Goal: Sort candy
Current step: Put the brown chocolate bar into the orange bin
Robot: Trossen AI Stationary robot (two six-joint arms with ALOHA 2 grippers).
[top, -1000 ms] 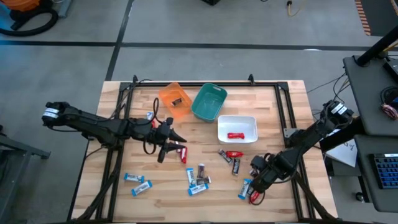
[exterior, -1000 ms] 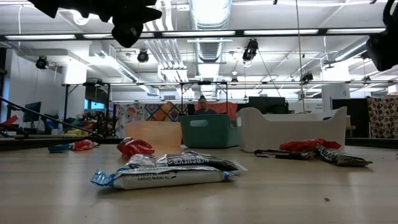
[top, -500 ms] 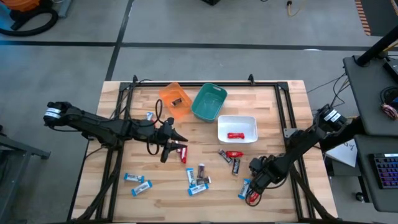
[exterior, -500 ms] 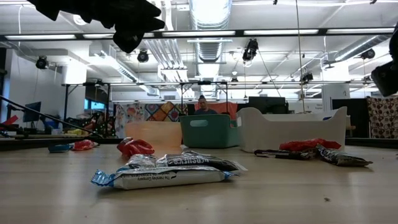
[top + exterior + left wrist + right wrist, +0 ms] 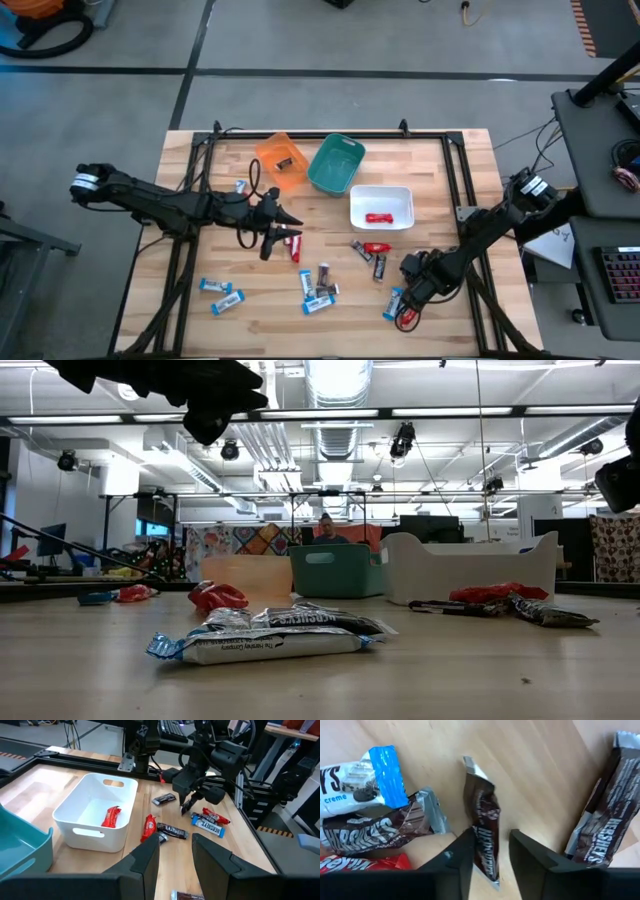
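Right pincer (image 5: 490, 857) is closing around dark brown candy bar (image 5: 484, 827), its long axis running out between the fingers.

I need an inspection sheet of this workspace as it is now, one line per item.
Surface: wooden table, black frame.
Job's things: wrapped candy scattered along the near half; one red bar in the white bin; one dark bar in the orange bin; teal bin looks empty.
Clutter: nothing seen.
Grippers: left tool above mid-table, jaws parted, holding nothing visible; right tool straddles a dark bar.
Cables: black cable at left arm.
Surroundings: person behind the bins.
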